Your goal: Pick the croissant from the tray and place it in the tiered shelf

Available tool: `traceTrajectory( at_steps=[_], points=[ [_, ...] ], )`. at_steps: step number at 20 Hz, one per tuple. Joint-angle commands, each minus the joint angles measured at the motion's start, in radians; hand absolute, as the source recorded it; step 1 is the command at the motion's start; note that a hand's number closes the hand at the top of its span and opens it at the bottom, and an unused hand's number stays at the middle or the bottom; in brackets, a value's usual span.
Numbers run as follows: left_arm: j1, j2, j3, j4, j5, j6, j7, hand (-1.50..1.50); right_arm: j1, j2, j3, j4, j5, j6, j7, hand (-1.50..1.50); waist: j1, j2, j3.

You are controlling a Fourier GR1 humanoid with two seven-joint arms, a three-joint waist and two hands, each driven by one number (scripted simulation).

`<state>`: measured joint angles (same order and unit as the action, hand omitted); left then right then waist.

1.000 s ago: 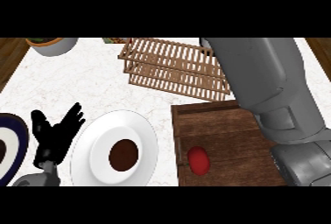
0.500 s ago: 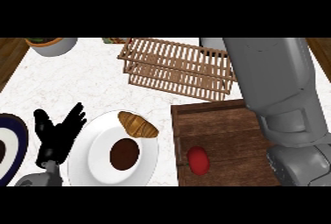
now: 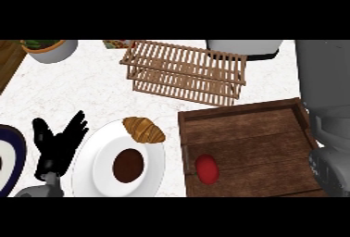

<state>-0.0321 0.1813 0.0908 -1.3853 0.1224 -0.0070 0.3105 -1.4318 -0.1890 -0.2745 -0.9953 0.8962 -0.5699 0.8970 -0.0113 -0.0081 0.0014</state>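
Note:
The golden-brown croissant [image 3: 143, 129] lies on the far right rim of a white plate [image 3: 92, 162], just left of the wooden tray [image 3: 253, 129] and outside it. The slatted wooden tiered shelf [image 3: 184, 71] stands at the back centre of the counter. My left hand [image 3: 58, 146] is at the lower left beside the plate, open with its fingers spread, touching nothing. Only the grey forearm [image 3: 327, 106] of my right arm shows, along the right edge; its hand is out of view.
A red rounded object [image 3: 207, 169] sits in the tray's near left part. The white plate holds a dark brown round item [image 3: 128, 165]. A blue-rimmed plate [image 3: 8, 159] is at the left edge, a potted plant far left, a pale appliance [image 3: 242, 48] behind the shelf.
The croissant, unseen a second ago, now lies on the plate's rim. My right forearm has swung away from the shelf to the right edge. The left hand stays put.

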Motion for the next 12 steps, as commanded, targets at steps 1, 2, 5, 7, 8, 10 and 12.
traceTrajectory(
  at_steps=[1, 2, 5, 7, 8, 10, 12],
  points=[
    [-0.002, -0.018, 0.000, 0.007, 0.005, 0.007, 0.002, 0.00, 0.072, -0.050, -0.022, -0.141, 0.042, -0.021, 0.110, -1.50, -0.014, -0.003, -0.001],
    [0.041, 0.019, 0.014, -0.033, 0.018, -0.017, 0.031, 0.00, 0.108, -0.068, -0.041, -0.204, 0.017, 0.012, 0.117, -1.50, -0.015, -0.007, 0.000],
    [0.034, 0.029, 0.042, 0.059, 0.013, -0.037, -0.069, 0.00, 0.187, -0.087, -0.063, -0.365, -0.019, 0.088, 0.164, -1.50, -0.025, -0.005, -0.001],
    [0.037, -0.029, -0.004, 0.026, -0.021, 0.017, -0.045, 0.00, 0.246, -0.119, -0.077, -0.481, -0.089, 0.182, 0.168, -1.50, -0.024, -0.005, -0.001],
    [-0.009, 0.011, 0.029, 0.055, 0.002, -0.008, -0.027, 0.00, 0.283, -0.132, -0.078, -0.531, -0.110, 0.208, 0.167, -1.50, -0.020, -0.002, -0.001],
    [0.029, -0.005, 0.024, 0.023, 0.007, -0.007, -0.034, 0.00, 0.370, -0.146, -0.089, -0.658, -0.156, 0.268, 0.193, -1.50, -0.020, -0.003, -0.001],
    [0.015, 0.011, 0.020, 0.005, 0.009, -0.019, 0.000, 0.00, 0.431, -0.136, -0.067, -0.778, -0.153, 0.301, 0.242, -1.50, -0.015, -0.003, -0.001]
  ],
)
